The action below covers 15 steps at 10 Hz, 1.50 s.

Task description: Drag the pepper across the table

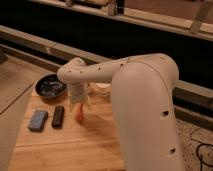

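Observation:
The pepper (79, 115) is a small orange-red sliver on the light wood table (75, 145), right of the black block. My gripper (79, 108) hangs from the white arm directly over the pepper, its tip at the pepper's top end. The arm's wrist covers the fingers and part of the pepper.
A dark bowl (50, 86) sits at the table's far left corner. A black rectangular block (58, 116) and a blue-grey sponge-like object (38, 120) lie on the left side. A small white-capped bottle (102, 90) stands behind the arm. My white arm fills the right of the view.

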Motion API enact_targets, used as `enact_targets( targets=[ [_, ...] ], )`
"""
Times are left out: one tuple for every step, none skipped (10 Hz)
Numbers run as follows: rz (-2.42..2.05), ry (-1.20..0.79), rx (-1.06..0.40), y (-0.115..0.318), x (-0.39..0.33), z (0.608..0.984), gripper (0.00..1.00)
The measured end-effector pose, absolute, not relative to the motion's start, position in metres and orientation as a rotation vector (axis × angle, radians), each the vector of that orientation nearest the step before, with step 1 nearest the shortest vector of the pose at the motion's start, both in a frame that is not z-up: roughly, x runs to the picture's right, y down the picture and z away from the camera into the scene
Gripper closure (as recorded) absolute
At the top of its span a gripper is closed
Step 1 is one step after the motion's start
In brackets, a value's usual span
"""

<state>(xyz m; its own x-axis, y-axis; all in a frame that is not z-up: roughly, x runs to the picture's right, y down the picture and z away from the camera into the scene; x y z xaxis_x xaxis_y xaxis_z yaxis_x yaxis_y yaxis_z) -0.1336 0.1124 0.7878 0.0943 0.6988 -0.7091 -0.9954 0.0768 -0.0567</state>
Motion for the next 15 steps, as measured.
enact_targets(
  targets=[
    [1.379,0.605,-0.636,0.116,-0.135,0.794,0.35],
    [1.372,0.610,-0.643,0.117,-0.137,0.797,0.35],
    [1.365,0.613,-0.649,0.119,-0.140,0.800,0.37],
    [1.349,0.614,-0.660,0.123,-0.144,0.805,0.49],
    [1.342,0.613,-0.666,0.125,-0.145,0.807,0.55],
    [1.333,0.607,-0.679,0.127,-0.147,0.810,0.67],
    [1.332,0.603,-0.688,0.127,-0.147,0.811,0.77],
    [1.334,0.604,-0.696,0.128,-0.145,0.812,0.89],
    [1.339,0.604,-0.701,0.128,-0.144,0.813,0.96],
    [1.345,0.603,-0.707,0.128,-0.144,0.814,0.99],
    [1.355,0.601,-0.711,0.128,-0.142,0.815,1.00],
    [1.367,0.597,-0.699,0.124,-0.139,0.815,1.00],
    [1.385,0.585,-0.670,0.113,-0.134,0.814,1.00],
    [1.408,0.538,-0.610,0.083,-0.130,0.801,1.00],
    [1.412,0.492,-0.568,0.060,-0.133,0.789,1.00]
  ],
)
